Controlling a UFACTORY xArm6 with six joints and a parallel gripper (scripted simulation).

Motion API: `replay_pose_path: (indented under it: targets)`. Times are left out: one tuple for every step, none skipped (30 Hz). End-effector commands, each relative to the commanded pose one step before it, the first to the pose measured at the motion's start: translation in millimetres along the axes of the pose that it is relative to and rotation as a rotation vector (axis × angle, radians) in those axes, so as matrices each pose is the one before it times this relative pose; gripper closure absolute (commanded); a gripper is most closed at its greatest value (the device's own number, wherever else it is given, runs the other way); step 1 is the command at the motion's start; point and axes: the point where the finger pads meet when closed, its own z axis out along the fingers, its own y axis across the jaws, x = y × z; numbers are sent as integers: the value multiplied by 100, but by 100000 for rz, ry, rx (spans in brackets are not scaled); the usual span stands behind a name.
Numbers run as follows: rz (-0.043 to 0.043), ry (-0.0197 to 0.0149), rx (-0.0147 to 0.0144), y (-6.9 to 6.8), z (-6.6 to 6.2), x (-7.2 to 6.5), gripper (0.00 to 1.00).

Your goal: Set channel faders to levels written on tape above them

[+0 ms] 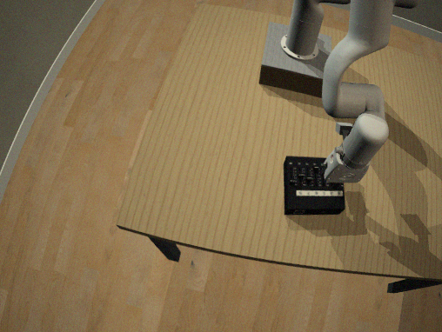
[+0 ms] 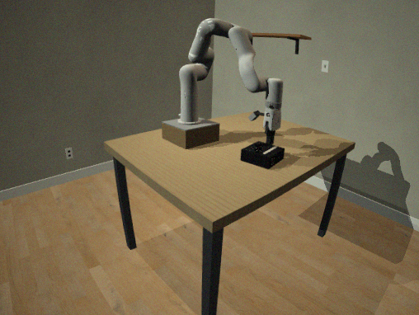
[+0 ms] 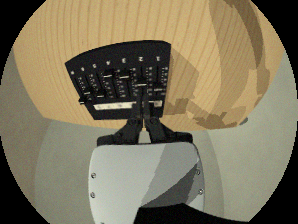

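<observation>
The black lighting desk (image 1: 314, 205) (image 2: 255, 157) (image 3: 132, 49) stands flat on the table. White tape (image 1: 319, 193) (image 3: 115, 106) runs along it; its writing is too blurred to read. In the wrist view, fader 1's cap (image 3: 158, 89) is low, fader 2's cap (image 3: 142, 85) is near mid-slot, and the caps of fader 3 (image 3: 124, 76) and fader 4 (image 3: 108, 75) are higher. The leftmost fader's cap (image 3: 82, 102) is near its slot's bottom. My gripper (image 2: 270, 143) (image 3: 143, 101) is shut and empty, its tips at fader 2's slot, just on the tape side of its cap. Contact is unclear.
The arm's base block (image 1: 291, 76) (image 2: 177, 133) stands farther back on the table (image 1: 209, 174) (image 2: 185, 173). The gripper body hides the desk's right part in the top view. The fingers cover part of the tape in the wrist view.
</observation>
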Motion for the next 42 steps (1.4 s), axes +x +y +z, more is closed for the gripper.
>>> replay_pose_path:
  targets:
    - [-4, -414, -49, 20, -145, -158, 100]
    - [0, 0, 0, 0, 0, 0, 100]
    - [0, 0, 0, 0, 0, 0, 100]
    - [0, 0, 0, 0, 0, 0, 100]
    - [0, 0, 0, 0, 0, 0, 100]
    - [0, 0, 0, 0, 0, 0, 100]
    - [0, 0, 0, 0, 0, 0, 100]
    - [0, 0, 0, 0, 0, 0, 100]
    - [0, 0, 0, 0, 0, 0, 100]
    - [0, 0, 0, 0, 3, 0, 100]
    - [0, 0, 0, 0, 7, 0, 100]
    - [0, 0, 0, 0, 13, 0, 100]
    - [0, 0, 0, 0, 20, 0, 100]
    - [0, 0, 0, 0, 27, 0, 100]
    - [0, 0, 0, 0, 35, 0, 100]
    - [0, 0, 0, 0, 43, 0, 100]
    - [0, 0, 0, 0, 50, 0, 100]
    - [0, 0, 0, 0, 0, 0, 100]
    - [0, 0, 0, 0, 0, 0, 100]
    - [0, 0, 0, 0, 57, 0, 100]
    - [0, 0, 0, 0, 63, 0, 100]
    - [0, 0, 0, 0, 68, 0, 100]
    - [0, 0, 0, 0, 71, 0, 100]
    - [0, 0, 0, 0, 73, 0, 100]
    - [0, 0, 0, 0, 75, 0, 100]
    - [0, 0, 0, 0, 75, 0, 100]
    - [0, 0, 0, 0, 73, 0, 100]
    - [0, 0, 0, 0, 71, 0, 100]
    - [0, 0, 0, 0, 66, 0, 100]
    - [0, 0, 0, 0, 62, 0, 100]
    - [0, 0, 0, 0, 56, 0, 100]
    - [0, 0, 0, 0, 49, 0, 100]
    - [0, 0, 0, 0, 42, 0, 100]
    - [0, 0, 0, 0, 34, 0, 100]
    - [0, 0, 0, 0, 0, 0, 100]
    - [0, 0, 0, 0, 0, 0, 100]
    - [0, 0, 0, 0, 27, 0, 100]
    - [0, 0, 0, 0, 19, 0, 100]
    - [0, 0, 0, 0, 13, 0, 100]
    - [0, 0, 0, 0, 7, 0, 100]
    - [0, 0, 0, 0, 3, 0, 100]
    - [0, 0, 0, 0, 0, 0, 100]
